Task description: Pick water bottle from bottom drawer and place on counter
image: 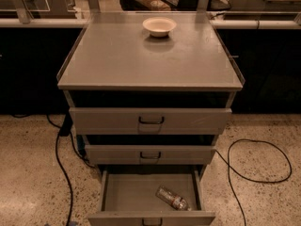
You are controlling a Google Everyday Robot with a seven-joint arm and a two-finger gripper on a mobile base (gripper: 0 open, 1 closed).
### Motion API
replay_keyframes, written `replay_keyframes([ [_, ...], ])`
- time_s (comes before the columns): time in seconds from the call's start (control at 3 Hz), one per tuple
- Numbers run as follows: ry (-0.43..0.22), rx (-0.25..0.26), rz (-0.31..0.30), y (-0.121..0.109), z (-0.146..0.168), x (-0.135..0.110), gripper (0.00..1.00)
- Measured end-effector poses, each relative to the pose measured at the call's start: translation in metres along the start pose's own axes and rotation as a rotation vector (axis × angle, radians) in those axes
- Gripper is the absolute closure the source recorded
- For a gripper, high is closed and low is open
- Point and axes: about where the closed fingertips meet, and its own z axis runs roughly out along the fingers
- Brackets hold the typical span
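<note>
The gripper is outside the camera view, so I cannot tell how its jaws stand. The water bottle (173,199) lies on its side in the bottom drawer (129,194), right of the middle and near the front wall, slanting with one end toward the back left and the other toward the front right. It is clear, crinkled plastic with a pale band round its middle. The drawer is pulled out, a deep grey metal tray with a small dark handle (152,221) on its front. Above it the middle drawer (113,153) stands out a little and the top drawer (103,120) a little more, both of flat grey metal with dark handles, and their fronts overhang the back of the open tray. The counter (131,62) is a broad smooth grey top with a low raised lip at its sides. A pale round bowl (159,26) sits near its back edge, well apart from the bottle. The floor (28,178) is speckled stone. A dark cable (57,154) runs down the left of the cabinet, and another cable (249,140) loops on the right.
</note>
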Motion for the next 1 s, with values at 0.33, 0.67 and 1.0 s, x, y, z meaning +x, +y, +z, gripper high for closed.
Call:
replay_keyframes([
  [0.33, 0.013, 0.022, 0.037, -0.022, 0.000, 0.034, 0.00],
  [0.67, 0.014, 0.048, 0.093, -0.039, -0.002, 0.063, 0.00],
  [1.0, 0.052, 0.051, 0.119, -0.037, 0.001, 0.070, 0.00],
])
